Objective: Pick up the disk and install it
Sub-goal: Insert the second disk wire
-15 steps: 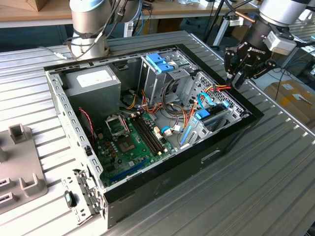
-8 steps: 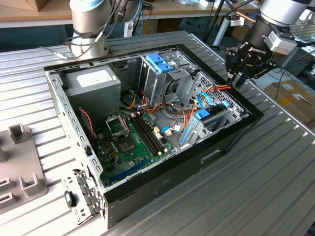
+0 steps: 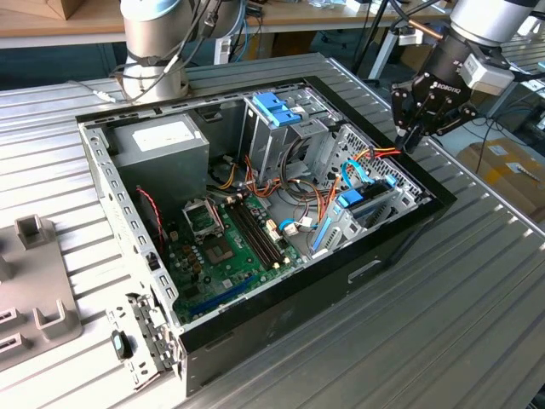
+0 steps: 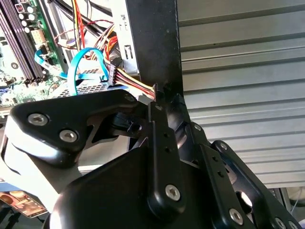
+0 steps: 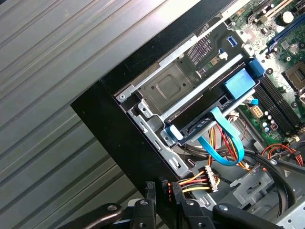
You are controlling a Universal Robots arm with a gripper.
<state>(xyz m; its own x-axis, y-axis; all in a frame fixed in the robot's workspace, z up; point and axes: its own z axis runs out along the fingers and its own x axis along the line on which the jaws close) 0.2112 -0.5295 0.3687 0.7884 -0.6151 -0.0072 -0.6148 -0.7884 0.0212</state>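
The disk point(image 3: 372, 204) sits edge-up in the bay at the front corner of the open computer case point(image 3: 281, 307), on the exterior view's right. Its light-blue carrier point(image 5: 238, 83) shows in the first wrist view, and its grey side point(image 4: 93, 87) in the second. My gripper point(image 3: 411, 141) hovers over the case rim just beyond the disk. Its fingertips point(image 5: 163, 187) are shut on the red, yellow and black wires of a power cable point(image 5: 198, 181), whose plug point(image 4: 112, 74) lies next to the disk. In the second wrist view the gripper point(image 4: 162, 98) pinches those wires against the black case wall.
A thin blue cable point(image 5: 228, 143) loops over the disk. A tall metal cage with a blue bracket point(image 3: 277, 106), the power supply point(image 3: 162, 141) and the motherboard point(image 3: 226, 247) fill the case. Grey fixtures point(image 3: 34, 290) stand on the ribbed table at the exterior view's left; a cardboard box point(image 3: 502, 166) lies beyond the right edge.
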